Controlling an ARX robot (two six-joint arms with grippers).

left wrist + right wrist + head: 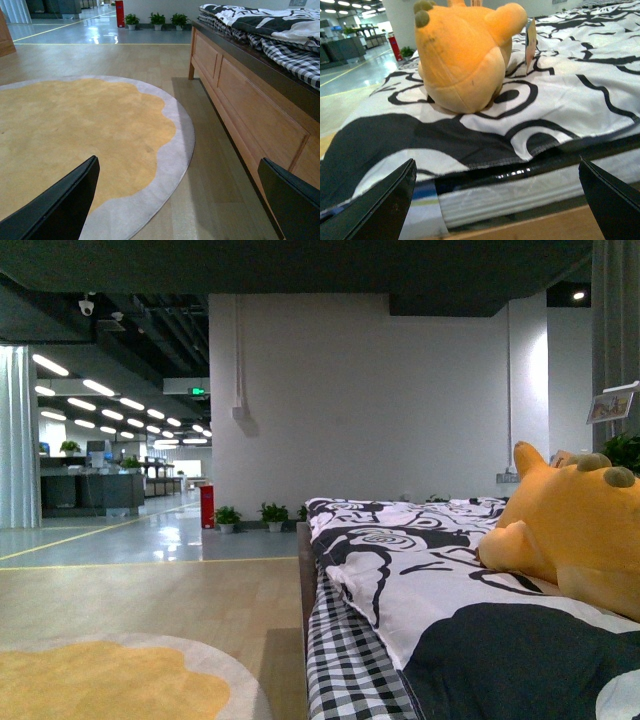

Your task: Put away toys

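**Front view: orange plush toy point(575, 530) lies on the bed point(305, 580), far right**

At the left of this view a round rug point(110, 680), yellow with a grey border, lies on the wood floor point(150, 595). Further back, small potted plants point(228, 517) stand at the foot of a white wall. To their right the bed begins. It is covered with a black-and-white patterned quilt point(400, 560) over a checked sheet point(350, 660). The toy rests on the quilt at the picture's right edge, partly cut off.

In the left wrist view, the left gripper point(177, 170) hangs low above the rug's grey border and the bare floor. Its two black fingers point(65, 200) are spread wide with nothing between them. The wooden bed frame point(250, 110) runs alongside.

In the right wrist view, the right gripper point(496, 167) faces the bed's edge, its fingers point(375, 200) also wide apart and empty. The toy sits on the quilt beyond, clear of the gripper, with its rounded rear toward the camera and a paper tag point(531, 42) beside it.
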